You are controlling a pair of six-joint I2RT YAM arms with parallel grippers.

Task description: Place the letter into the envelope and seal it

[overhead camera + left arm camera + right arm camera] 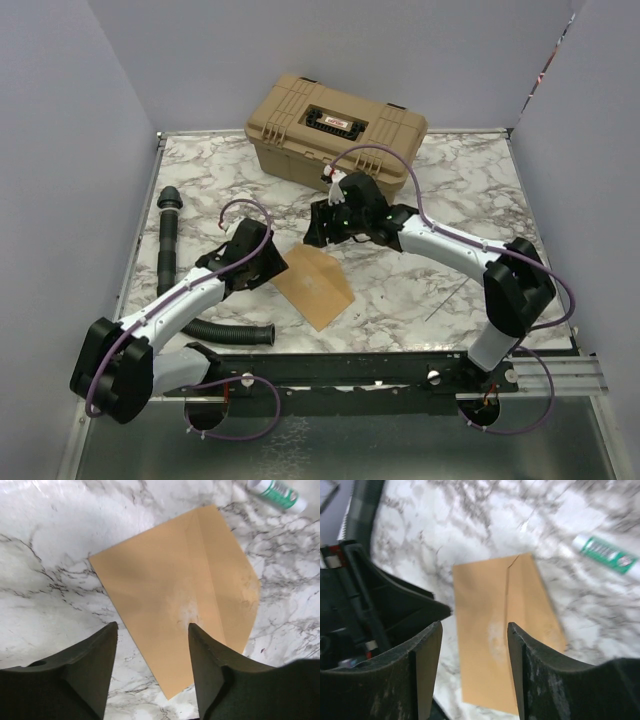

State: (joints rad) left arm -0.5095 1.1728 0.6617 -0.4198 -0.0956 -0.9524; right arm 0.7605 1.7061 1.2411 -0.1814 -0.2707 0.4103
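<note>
Between the left pincer (152,629) and right pincer (475,626) — both wide, empty — the envelope (316,288) lies flat on the counter (455,200), long axis slanting near-right; the left pincer sits just beside its edge.

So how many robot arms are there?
2. The left arm reaches in from the near left corner, the right arm from the near right, and both lean toward the brown envelope in the middle. No more seem hidden.

Envelope (315,285) lies on the table (450,290) before the case (335,125).
</note>
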